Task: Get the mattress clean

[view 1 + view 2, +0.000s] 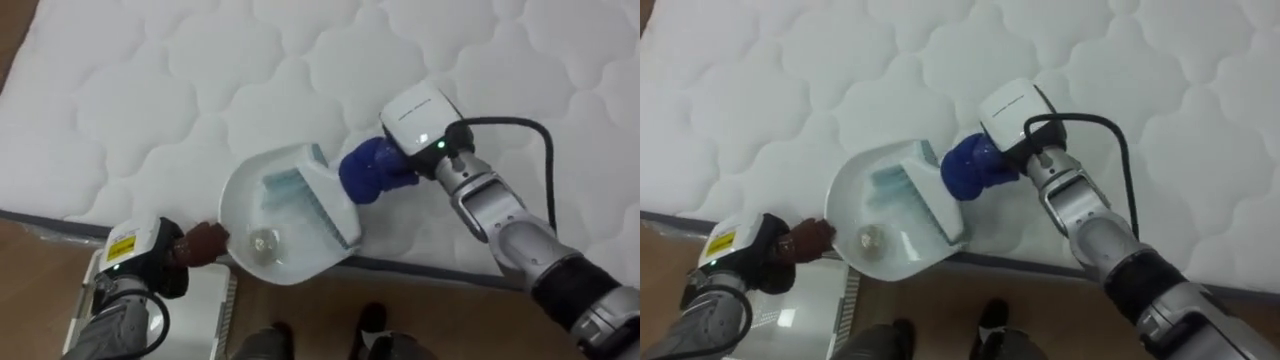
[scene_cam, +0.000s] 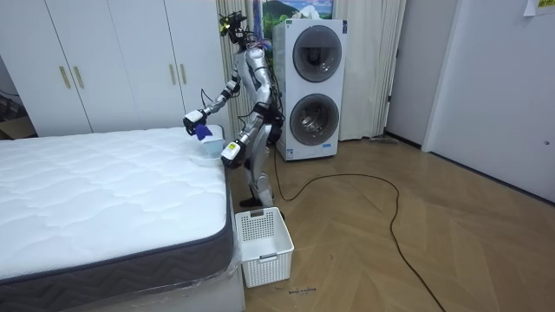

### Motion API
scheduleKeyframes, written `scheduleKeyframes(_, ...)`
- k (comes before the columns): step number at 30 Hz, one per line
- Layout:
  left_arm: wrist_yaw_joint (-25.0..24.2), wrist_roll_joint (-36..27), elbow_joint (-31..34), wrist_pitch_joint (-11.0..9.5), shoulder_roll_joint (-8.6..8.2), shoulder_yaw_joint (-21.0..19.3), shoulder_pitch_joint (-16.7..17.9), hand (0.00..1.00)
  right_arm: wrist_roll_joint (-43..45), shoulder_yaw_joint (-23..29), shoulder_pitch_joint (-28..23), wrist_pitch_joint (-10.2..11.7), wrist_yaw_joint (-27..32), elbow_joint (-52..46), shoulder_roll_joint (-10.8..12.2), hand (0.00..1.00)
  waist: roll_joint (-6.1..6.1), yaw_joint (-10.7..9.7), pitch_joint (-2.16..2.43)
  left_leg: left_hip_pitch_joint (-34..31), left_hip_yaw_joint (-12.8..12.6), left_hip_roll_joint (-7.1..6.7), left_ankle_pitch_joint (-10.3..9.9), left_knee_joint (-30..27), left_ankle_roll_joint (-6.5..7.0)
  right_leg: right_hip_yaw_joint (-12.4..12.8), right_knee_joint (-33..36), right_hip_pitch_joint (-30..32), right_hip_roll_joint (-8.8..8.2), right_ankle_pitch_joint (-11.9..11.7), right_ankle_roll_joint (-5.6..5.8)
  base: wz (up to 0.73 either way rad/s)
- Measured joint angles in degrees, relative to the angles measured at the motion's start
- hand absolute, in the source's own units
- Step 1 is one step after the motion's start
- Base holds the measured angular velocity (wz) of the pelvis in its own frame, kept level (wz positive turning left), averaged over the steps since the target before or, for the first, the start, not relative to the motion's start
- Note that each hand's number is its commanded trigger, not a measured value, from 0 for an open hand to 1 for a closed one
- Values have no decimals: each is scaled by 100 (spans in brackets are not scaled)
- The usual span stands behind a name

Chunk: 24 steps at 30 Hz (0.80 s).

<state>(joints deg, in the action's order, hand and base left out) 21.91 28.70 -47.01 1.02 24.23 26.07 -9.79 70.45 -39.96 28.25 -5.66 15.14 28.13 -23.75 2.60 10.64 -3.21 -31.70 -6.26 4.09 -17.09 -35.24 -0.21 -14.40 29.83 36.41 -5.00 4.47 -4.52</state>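
- The left hand point(image 1: 203, 243), dark-gloved, closes its fingers on the near rim of a white dustpan point(image 1: 250, 200).
- The dustpan sits at the mattress point(image 1: 200, 80) edge and partly overhangs the floor; a small pale scrap point(image 1: 263, 241) lies inside it.
- The right hand point(image 1: 372, 172), in a blue glove, is wrapped round a brush point(image 1: 318, 198) whose pale blue bristles rest in the pan.
- A white basket point(image 2: 264, 245) stands on the floor at the bed's corner.
- Stacked washing machines point(image 2: 312, 87) stand behind the robot.
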Motion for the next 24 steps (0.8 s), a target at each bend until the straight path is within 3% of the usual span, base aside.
scheduleKeyframes(4, -12, -3, 19, -3, -16, 116, 64, 100, -270, -324, -95, 263, -231, -198, 141, 100, -73, 74, 44, 10, 18, -11, 1, 12, 2, -11, -4, -13, -14, 8, 13, 2)
scheduleKeyframes(8, -61, -1, -16, -28, -21, 116, 134, 100, -495, -409, -95, 449, -508, -242, 130, 100, -69, 67, 50, 8, 43, -90, 7, 12, 15, 3, 121, 26, -95, 73, 47, 7)
scheduleKeyframes(14, -21, -1, -135, -124, -21, 114, 186, 100, -546, -408, -143, 706, -678, -250, 127, 100, -44, 58, 66, 8, 41, -96, 6, -7, 21, 12, 139, 28, -104, 75, 50, 1)
scheduleKeyframes(24, -6, -233, -373, -286, -21, 112, 214, 100, -751, -406, -143, 897, -932, -256, 86, 100, -26, -78, 77, 1, 52, -110, 2, -74, 27, 1, 207, 28, -147, 84, 43, 0)
